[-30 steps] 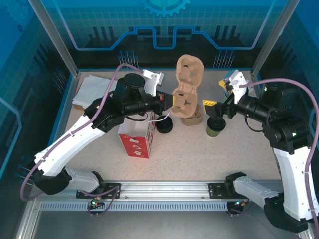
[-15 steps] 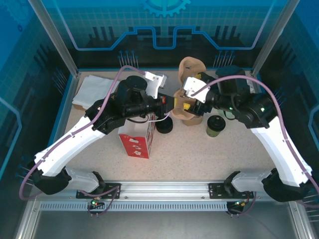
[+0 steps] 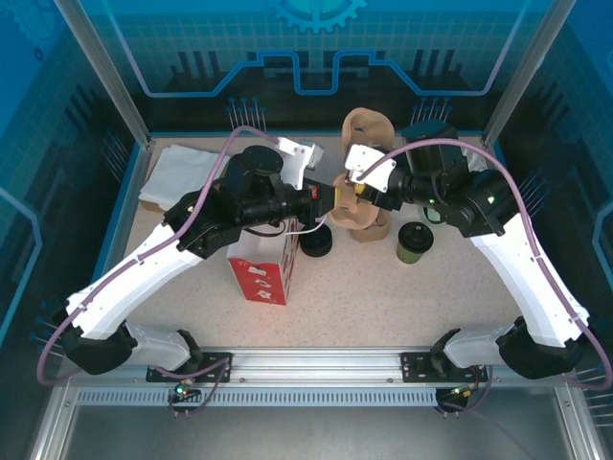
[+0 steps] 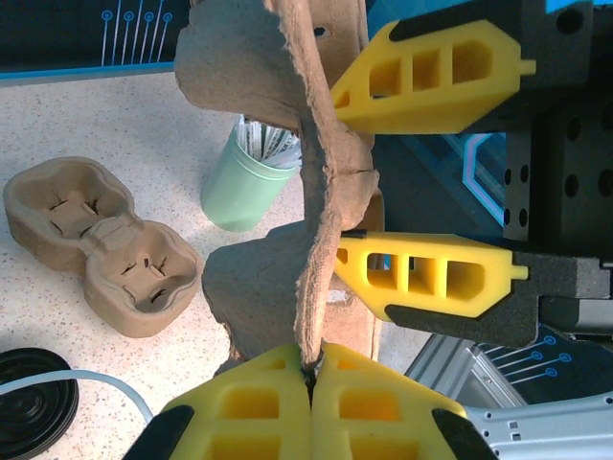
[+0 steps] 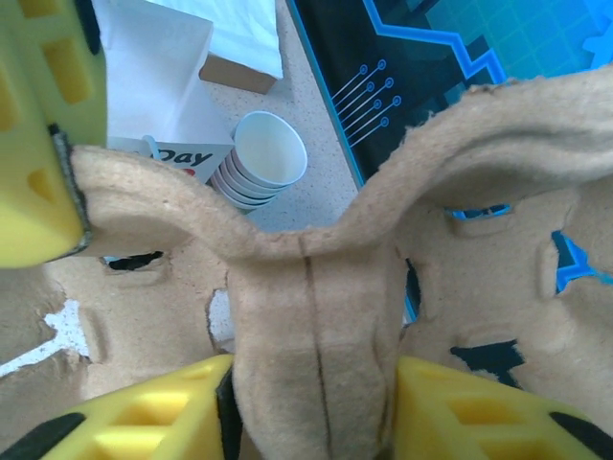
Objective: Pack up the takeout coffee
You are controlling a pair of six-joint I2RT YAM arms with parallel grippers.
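The takeout coffee (image 3: pixel 414 241), a dark green cup with a black lid, stands upright on the table to the right of both grippers, untouched. A brown pulp cup carrier (image 3: pixel 367 132) is held on edge above the table. My left gripper (image 3: pixel 330 196) (image 4: pixel 311 369) is shut on its lower rim. My right gripper (image 3: pixel 356 190) (image 5: pixel 316 383) straddles the carrier's narrow waist (image 5: pixel 316 316), and both yellow fingers (image 5: pixel 144 417) press against it. From the left wrist, the right gripper's fingers (image 4: pixel 431 278) show on the right side of the carrier (image 4: pixel 287 77).
A second pulp carrier (image 4: pixel 101 244) (image 3: pixel 374 228) lies on the table under the held one. Beside it stand a pale green tumbler of sticks (image 4: pixel 244 182) and a loose black lid (image 3: pixel 316 242). A red and white gift bag (image 3: pixel 261 266) sits below my left arm; stacked white cups (image 5: pixel 268 153) stand behind.
My right arm swung left, away from beside the takeout coffee, to the held carrier. Its jaws closed in on the carrier's waist. The left gripper kept its hold.
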